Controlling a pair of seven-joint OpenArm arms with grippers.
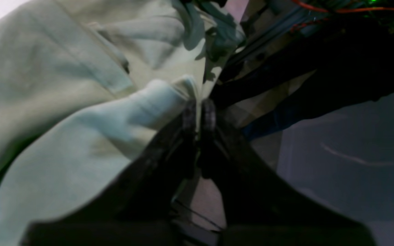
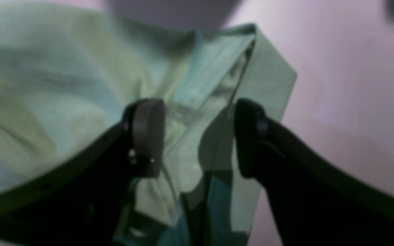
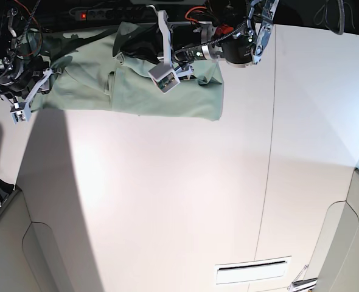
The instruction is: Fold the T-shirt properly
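The pale green T-shirt [image 3: 137, 88] lies rumpled along the far edge of the white table [image 3: 167, 194]. In the left wrist view my left gripper [image 1: 199, 111] is shut, its tips pinching a raised fold of the T-shirt [image 1: 46, 102] at the cloth's edge. In the base view the left arm [image 3: 198, 52] reaches in from the top right over the shirt's upper middle. My right gripper [image 2: 198, 136] is open, its two black fingers [image 2: 147, 136] straddling a folded, seamed edge of the T-shirt [image 2: 63, 85]. The right arm [image 3: 12, 73] sits at the shirt's left end.
Cables and a power strip [image 3: 100, 13] run behind the table's far edge, close to both arms. A dark frame with orange wires [image 1: 337, 20] shows past the cloth. A seam [image 3: 269, 152] crosses the table, and a slot [image 3: 252, 272] lies near its front.
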